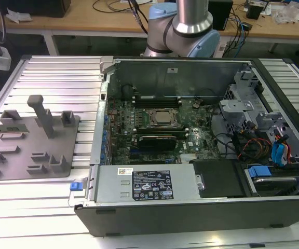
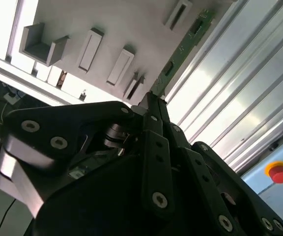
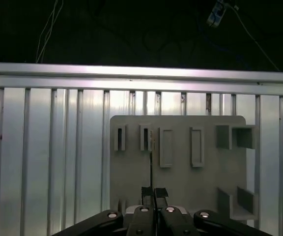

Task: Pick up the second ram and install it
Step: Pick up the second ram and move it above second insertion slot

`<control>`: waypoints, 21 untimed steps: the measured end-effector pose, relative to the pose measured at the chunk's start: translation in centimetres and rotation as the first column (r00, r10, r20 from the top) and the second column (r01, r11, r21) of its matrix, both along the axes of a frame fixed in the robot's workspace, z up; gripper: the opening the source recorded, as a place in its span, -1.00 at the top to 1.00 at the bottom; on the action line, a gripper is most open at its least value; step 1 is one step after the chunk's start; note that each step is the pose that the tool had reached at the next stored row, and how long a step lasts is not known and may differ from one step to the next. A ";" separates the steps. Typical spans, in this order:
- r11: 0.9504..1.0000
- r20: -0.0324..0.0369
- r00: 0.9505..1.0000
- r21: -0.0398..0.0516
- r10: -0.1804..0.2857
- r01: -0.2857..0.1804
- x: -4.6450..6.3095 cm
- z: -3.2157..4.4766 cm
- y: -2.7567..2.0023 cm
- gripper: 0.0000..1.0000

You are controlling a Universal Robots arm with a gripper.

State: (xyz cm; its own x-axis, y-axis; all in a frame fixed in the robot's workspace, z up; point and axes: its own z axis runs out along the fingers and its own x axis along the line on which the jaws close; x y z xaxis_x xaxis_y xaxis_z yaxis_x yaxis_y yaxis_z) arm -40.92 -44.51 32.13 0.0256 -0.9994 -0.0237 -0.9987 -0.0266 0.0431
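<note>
Progress sits at the pick-up half of the job, by my reading. The pincer point(image 3: 154, 191) is clenched on the second ram point(image 2: 182, 49), with its two fingertips point(image 3: 161, 193) pressed against the flat faces of the board, over the grey holder tray point(image 3: 181, 167). The stick has left the tray and no longer rests in one of its slots. In the first wrist view its thin edge runs from the fingertips to a narrow slot of the tray. In the second wrist view the green board stretches away from the fingertips along the tray's border, where the tray meets the ribbed aluminium worktop point(image 3: 48, 147). Installing is not yet done. In the exterior view the open computer case point(image 1: 191, 192) with its motherboard point(image 1: 154, 129) lies apart from the tray, on the exterior view's right of it. So the grasp looks made, while the carry across and the seating in a slot beside the processor socket point(image 1: 162, 118) remain. As for the long axis, the stick appears to lie in line with the worktop's ribs and the tray's long slots. It points straight away from the pincer, with its far end toward the tray's edge. It seems to stand on edge with its faces to the sides, so the first wrist view shows it as a bare dark line.
</note>
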 end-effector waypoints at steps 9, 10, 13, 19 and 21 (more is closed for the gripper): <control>1.000 0.001 1.000 0.000 0.000 0.000 0.0 3.73 0.00 0.82; 1.000 0.000 1.000 0.000 0.000 0.000 0.0 3.95 0.00 0.82; 1.000 0.000 1.000 0.000 0.000 0.000 0.0 5.36 0.00 0.82; 1.000 0.001 1.000 0.000 0.000 0.000 0.0 6.93 0.00 0.82; 1.000 0.001 1.000 0.000 0.000 0.000 0.0 7.90 0.02 0.82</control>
State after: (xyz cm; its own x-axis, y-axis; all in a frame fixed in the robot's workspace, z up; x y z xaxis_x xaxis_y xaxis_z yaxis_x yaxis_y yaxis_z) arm -40.92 -44.49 40.03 0.0256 -0.9994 -0.0237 -0.9987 -0.0266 0.0425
